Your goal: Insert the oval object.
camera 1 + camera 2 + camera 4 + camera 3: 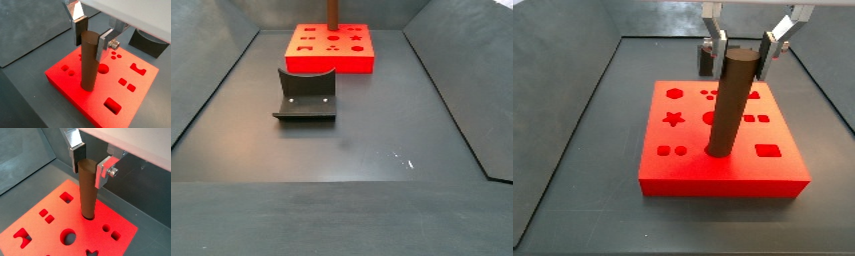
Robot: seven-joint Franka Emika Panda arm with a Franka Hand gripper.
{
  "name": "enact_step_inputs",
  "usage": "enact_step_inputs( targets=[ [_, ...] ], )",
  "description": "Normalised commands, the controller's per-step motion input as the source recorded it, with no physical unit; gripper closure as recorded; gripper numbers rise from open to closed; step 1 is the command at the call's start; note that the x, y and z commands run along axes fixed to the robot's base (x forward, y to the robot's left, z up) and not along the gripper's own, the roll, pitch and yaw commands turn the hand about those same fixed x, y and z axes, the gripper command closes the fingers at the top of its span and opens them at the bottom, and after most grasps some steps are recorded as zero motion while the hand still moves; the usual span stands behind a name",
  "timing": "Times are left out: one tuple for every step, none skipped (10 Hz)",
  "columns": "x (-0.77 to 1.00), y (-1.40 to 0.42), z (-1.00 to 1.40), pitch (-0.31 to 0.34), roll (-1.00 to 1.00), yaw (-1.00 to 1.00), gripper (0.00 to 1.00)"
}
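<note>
The oval object, a tall brown peg point(89, 62), stands upright with its lower end in a hole of the red block point(127, 107). It shows in both wrist views point(87, 190) and in both side views point(731, 100) point(333, 10). My gripper point(93, 36) is closed, its silver fingers on either side of the peg's top. Both pads press against the peg. In a side view the gripper point(743, 48) sits at the level of the peg's top.
The red block point(673, 150) has several other shaped holes, among them a star, a hexagon, rounds and rectangles. The dark fixture point(305, 95) stands on the grey floor in front of the block, and it shows in a wrist view point(148, 42). Dark walls ring the floor.
</note>
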Motion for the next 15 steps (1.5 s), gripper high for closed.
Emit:
enact_step_inputs(
  targets=[
    [0.00, 0.11, -0.04, 0.000, 0.00, 0.00, 1.00],
    [0.00, 0.17, -0.07, 0.000, -0.03, -0.03, 1.00],
    [0.00, 0.09, -0.02, 0.000, -0.02, 0.00, 1.00],
    [0.00, 0.05, 0.00, 0.000, -0.01, 0.00, 1.00],
    [-0.10, 0.12, -0.01, 0.000, -0.02, -0.01, 1.00],
    [-0.21, 0.12, 0.00, 0.000, -0.04, -0.04, 1.00],
    [-0.22, 0.09, 0.00, -0.003, -0.04, -0.04, 1.00],
    [-0.28, 0.00, 0.00, -0.016, -0.04, -0.01, 1.00],
    [0.00, -0.12, 0.00, -0.024, -0.03, 0.01, 1.00],
    [0.15, -0.20, 0.00, 0.000, 0.00, 0.01, 1.00],
    [0.38, -0.07, -0.10, 0.000, 0.00, 0.00, 1.00],
    [0.25, 0.00, -0.13, 0.000, 0.00, 0.00, 1.00],
    [0.05, 0.00, -0.12, 0.000, 0.00, 0.00, 1.00],
    [0.00, 0.00, -0.07, 0.000, 0.00, 0.00, 1.00],
    [-0.01, 0.00, -0.07, 0.000, 0.00, 0.00, 1.00]
  ],
)
